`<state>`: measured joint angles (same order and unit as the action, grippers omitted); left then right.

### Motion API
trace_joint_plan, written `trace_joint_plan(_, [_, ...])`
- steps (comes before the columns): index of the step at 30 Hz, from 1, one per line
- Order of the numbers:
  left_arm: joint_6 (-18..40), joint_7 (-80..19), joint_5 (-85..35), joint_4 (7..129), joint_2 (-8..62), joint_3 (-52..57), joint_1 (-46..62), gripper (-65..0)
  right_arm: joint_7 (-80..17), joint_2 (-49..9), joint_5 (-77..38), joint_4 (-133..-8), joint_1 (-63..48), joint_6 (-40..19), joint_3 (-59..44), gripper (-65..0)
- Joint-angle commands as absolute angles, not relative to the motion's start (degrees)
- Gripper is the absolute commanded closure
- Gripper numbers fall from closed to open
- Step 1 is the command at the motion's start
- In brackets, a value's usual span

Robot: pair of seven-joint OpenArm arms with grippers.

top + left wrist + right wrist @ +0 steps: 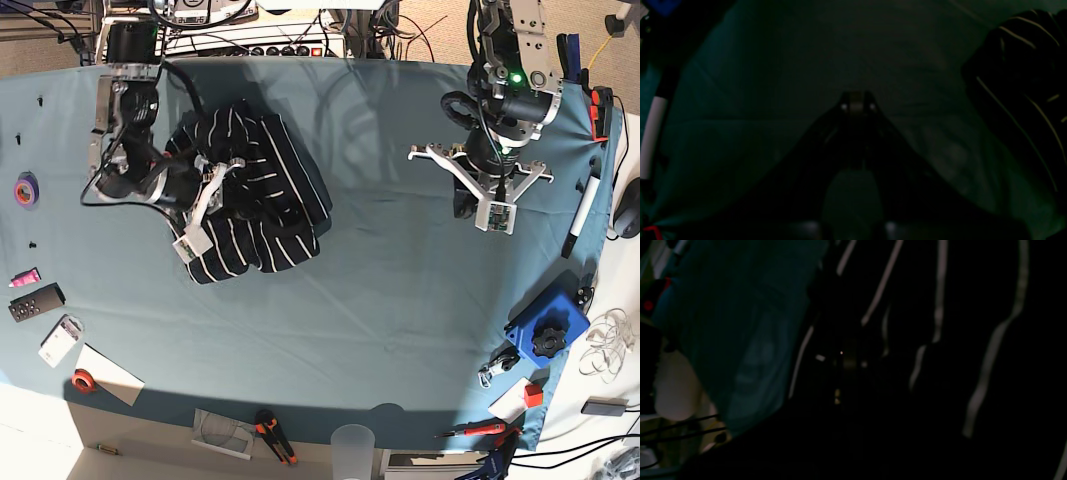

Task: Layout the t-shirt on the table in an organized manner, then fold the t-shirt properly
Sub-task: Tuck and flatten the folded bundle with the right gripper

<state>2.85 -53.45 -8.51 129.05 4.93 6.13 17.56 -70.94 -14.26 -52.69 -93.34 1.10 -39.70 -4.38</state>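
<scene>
The t-shirt (250,195) lies crumpled on the table (380,300), toward the right arm's side. The right gripper (192,238) is over its middle, jaws closed; whether cloth is pinched cannot be told. The left gripper (497,215) hovers closed and empty, well apart. Layout stage: next, lifting and spreading.

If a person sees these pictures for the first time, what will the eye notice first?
First comes the t-shirt, a crumpled dark heap with thin white stripes, lying on the left part of the teal table in the base view. The right gripper is shut over the heap's middle, seemingly pinching cloth. The left gripper is shut over bare table at the far right, apart from the shirt.
</scene>
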Motion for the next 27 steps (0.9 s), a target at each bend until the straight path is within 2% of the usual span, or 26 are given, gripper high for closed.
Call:
trace_joint_plan(1, [3.0,-52.0,-8.9,130.0,4.9,6.2,17.3,0.0,-69.9,-15.0,-55.0,-94.9,2.4,-40.0,-4.6,0.0])
trace_joint_plan(6, [3.0,-52.0,-8.8,130.0,4.9,6.2,17.3,0.0,-67.6,-15.0,-54.9,-96.6,4.6,-40.0,-7.4,0.0])
trace_joint_plan(11, [3.0,-51.9,-8.9,130.0,4.9,6.2,17.3,0.0,-59.7,-13.9,-45.2,-95.6,7.9,-40.0,-9.6,0.0])
trace_joint_plan(20, [3.0,-51.4,-9.9,130.0,4.9,6.2,17.3,0.0,-58.3,-10.1,-40.6,-75.0,13.6,-40.0,-6.6,0.0])
trace_joint_plan(23, [3.0,-51.4,-9.9,130.0,4.9,6.2,17.3,0.0,-60.0,-9.6,-42.9,-71.9,14.0,-40.0,-6.6,0.0])
trace_joint_plan(27, [3.0,-51.4,-9.9,130.0,4.9,6.2,17.3,0.0,-70.8,-10.0,-56.3,-76.1,14.1,-40.0,-7.6,0.0])
